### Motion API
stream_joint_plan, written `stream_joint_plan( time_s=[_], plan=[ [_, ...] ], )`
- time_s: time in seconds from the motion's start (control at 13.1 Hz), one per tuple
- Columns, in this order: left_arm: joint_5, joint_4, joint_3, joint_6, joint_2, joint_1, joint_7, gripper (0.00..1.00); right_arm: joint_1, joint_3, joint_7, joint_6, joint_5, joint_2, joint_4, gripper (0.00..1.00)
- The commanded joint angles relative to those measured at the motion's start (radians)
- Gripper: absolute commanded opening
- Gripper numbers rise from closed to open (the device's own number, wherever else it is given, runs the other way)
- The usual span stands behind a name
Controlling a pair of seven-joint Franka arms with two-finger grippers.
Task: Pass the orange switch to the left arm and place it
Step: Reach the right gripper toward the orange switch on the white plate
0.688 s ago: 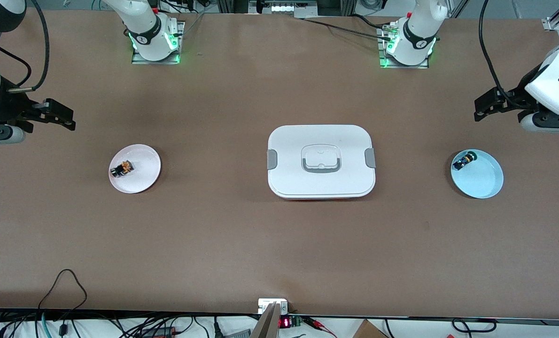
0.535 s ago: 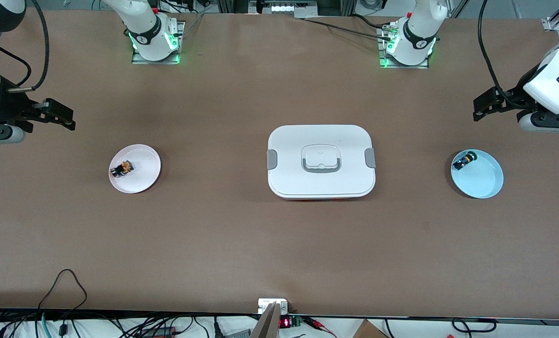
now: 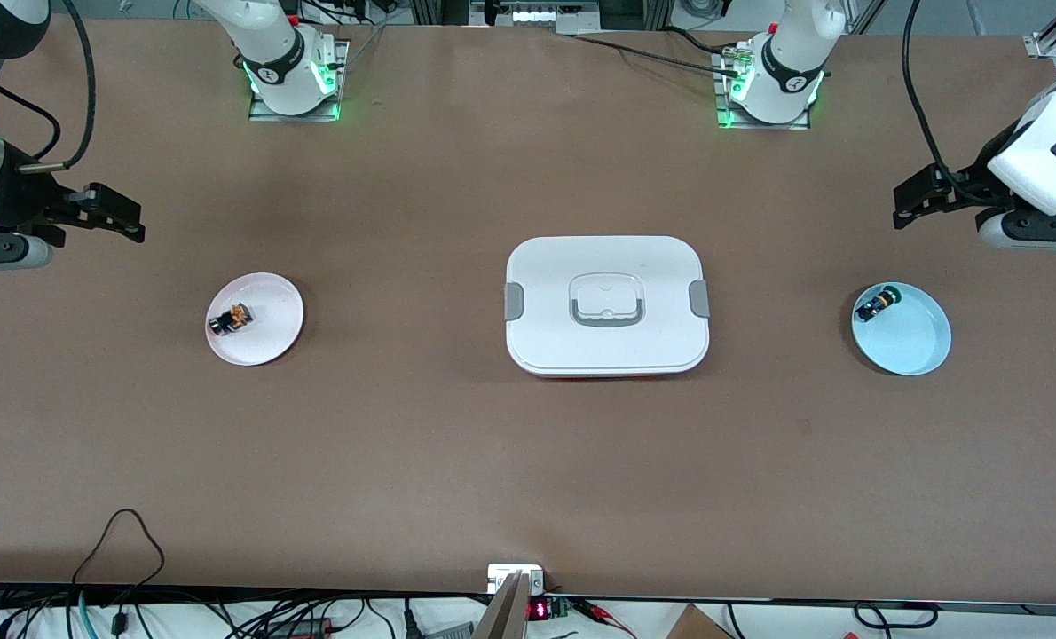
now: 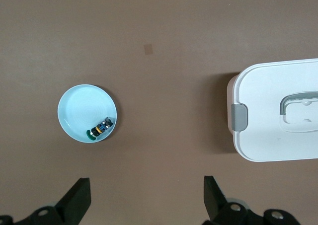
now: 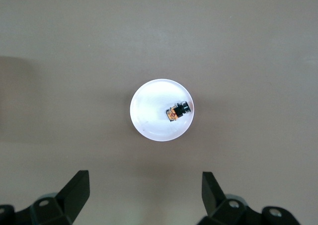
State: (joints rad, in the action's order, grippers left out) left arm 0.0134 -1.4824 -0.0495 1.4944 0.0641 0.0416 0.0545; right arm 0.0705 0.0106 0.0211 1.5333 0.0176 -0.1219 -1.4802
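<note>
The orange switch lies on its side on a pale pink plate toward the right arm's end of the table. It also shows in the right wrist view on the plate. My right gripper is open and empty, up over bare table beside that plate, and its own view shows it with the jaws wide apart. The white box sits mid-table and also shows in the left wrist view. My left gripper is open and empty over bare table at the left arm's end; its wrist view shows the same.
A light blue plate toward the left arm's end holds a small black switch with a green-yellow tip. Both show in the left wrist view, plate and switch. Cables lie along the table edge nearest the camera.
Both grippers have shifted only slightly. The switches, plates and box have not moved.
</note>
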Motion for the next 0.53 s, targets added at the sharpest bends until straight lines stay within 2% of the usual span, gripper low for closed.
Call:
stream_joint_plan(
  time_s=[0.0,0.46],
  plan=[
    [0.016,0.031,0.000,-0.017,0.011,0.008,0.005,1.00,-0.005,-0.003,-0.003,-0.010,-0.018,-0.024,0.003,1.00],
    [0.016,0.031,-0.001,-0.016,0.011,0.009,0.007,1.00,0.006,-0.006,-0.026,0.027,0.035,-0.146,0.000,1.00]
  ],
)
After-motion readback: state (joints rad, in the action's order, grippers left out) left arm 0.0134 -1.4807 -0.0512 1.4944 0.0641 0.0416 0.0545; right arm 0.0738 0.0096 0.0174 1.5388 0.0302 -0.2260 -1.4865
